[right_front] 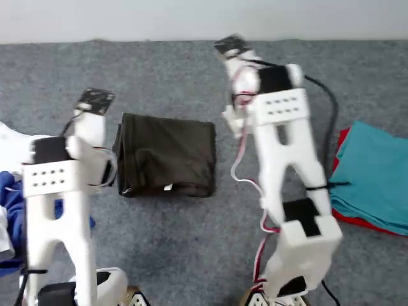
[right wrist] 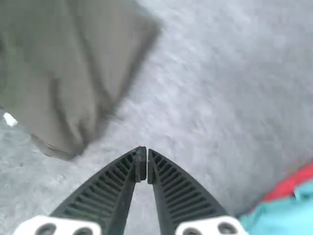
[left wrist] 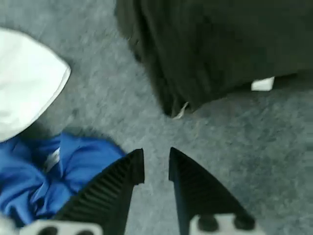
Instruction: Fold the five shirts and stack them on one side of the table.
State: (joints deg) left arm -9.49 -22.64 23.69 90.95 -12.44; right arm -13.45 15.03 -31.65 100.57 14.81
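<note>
Bare grey table (right_front: 191, 242) lies open for me in the lower centre. The dark shirt (right_front: 167, 155) blocks the middle, the teal shirt (right_front: 376, 175) the right edge, the blue shirt (right_front: 9, 197) the left.

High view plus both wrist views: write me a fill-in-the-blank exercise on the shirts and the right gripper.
1. The dark shirt lies ____ the left arm and the right arm.
2. The teal shirt, on top of the red shirt, lies on the ____ arm's side.
3. The right gripper has its fingers ____ on nothing.
4. The blue shirt beside the white shirt is crumpled, not yet ____.

Missing words: between; right; shut; folded.
</note>
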